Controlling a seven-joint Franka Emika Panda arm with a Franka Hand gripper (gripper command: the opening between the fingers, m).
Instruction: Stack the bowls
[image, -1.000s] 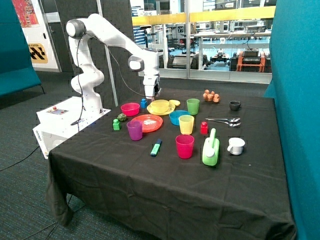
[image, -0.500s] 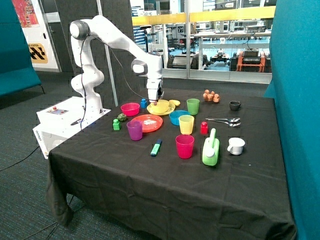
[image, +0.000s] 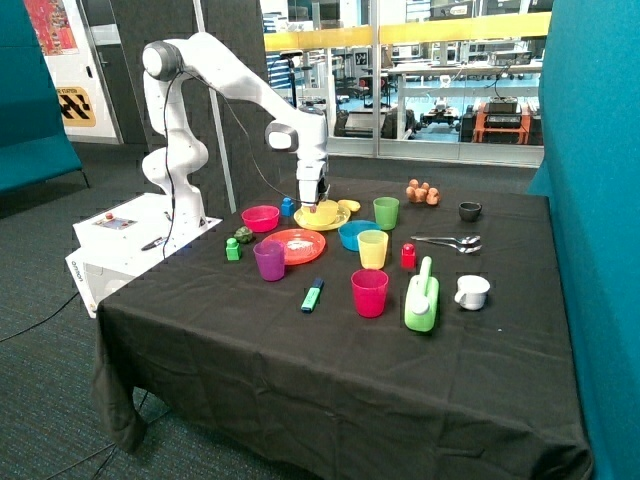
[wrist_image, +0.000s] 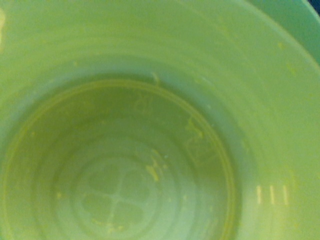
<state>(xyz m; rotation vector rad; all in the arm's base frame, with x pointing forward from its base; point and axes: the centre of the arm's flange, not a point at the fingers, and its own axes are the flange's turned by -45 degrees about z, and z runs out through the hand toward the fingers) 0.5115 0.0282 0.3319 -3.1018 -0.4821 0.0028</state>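
Note:
The yellow bowl (image: 326, 212) sits on a flat yellow plate (image: 343, 219) at the back of the table. My gripper (image: 312, 204) is low at the bowl's rim, on the side toward the pink bowl (image: 260, 217). The wrist view is filled by the inside of the yellow bowl (wrist_image: 150, 150), very close. The pink bowl stands apart toward the robot base. The blue bowl (image: 351, 236) stands in front of the yellow plate, partly behind a yellow cup (image: 372, 248). No bowl is inside another.
An orange plate (image: 295, 246), a purple cup (image: 269, 260), a green cup (image: 386, 212) and a pink cup (image: 369, 292) stand around the bowls. A green marker (image: 312, 295), a green jug (image: 421, 297), a white cup (image: 471, 291) and spoons (image: 447, 241) lie nearer the front.
My gripper has come down to the yellow bowl's rim. The bowls have not moved.

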